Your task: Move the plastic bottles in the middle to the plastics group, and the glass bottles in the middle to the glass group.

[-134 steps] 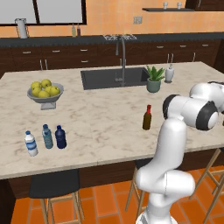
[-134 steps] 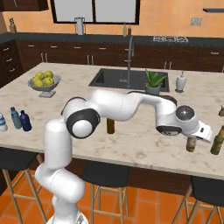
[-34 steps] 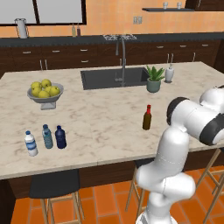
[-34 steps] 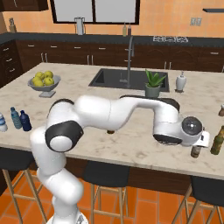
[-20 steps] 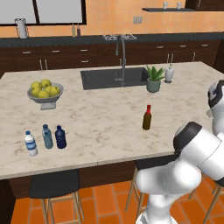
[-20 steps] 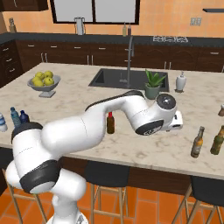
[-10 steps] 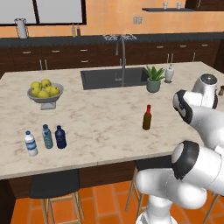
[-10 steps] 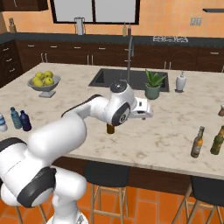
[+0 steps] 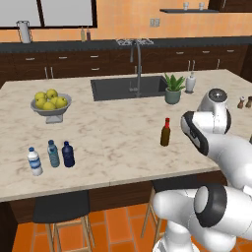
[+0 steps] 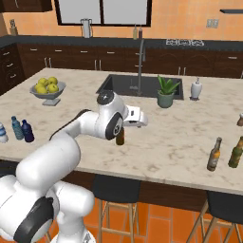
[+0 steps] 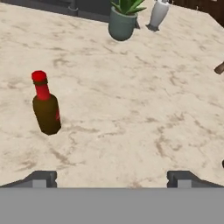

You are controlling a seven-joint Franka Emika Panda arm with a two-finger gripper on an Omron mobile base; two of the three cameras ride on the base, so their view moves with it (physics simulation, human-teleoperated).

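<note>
The slim brown glass bottle with a red cap [image 9: 166, 133] stands upright mid-counter, half hidden behind my arm [image 10: 120, 137]. In the hand view it is at the left [image 11: 45, 109]. My gripper [image 10: 137, 117] hovers just right of it, open and empty [image 11: 113, 178]. The squat navy plastic bottle [image 9: 68, 154] stands at the counter's left front, beside the teal water bottle [image 9: 53, 153] and the clear one [image 9: 34, 161] of the plastics group. The glass group, a brown bottle [image 10: 215, 154] and a green one [image 10: 236, 152], stands at the front right.
A fruit bowl with apples [image 9: 49, 102] sits at the back left. Behind the middle are the sink [image 9: 129, 87] and its faucet, with a potted plant [image 9: 173, 89] and a white soap dispenser [image 9: 190, 83] to its right. Two tiny dark shakers [image 9: 241, 102] stand far right.
My arm has swung from the right end of the counter back to the middle, next to the red-capped bottle. The gripper has set the brown bottle down in the glass group and is now open.
</note>
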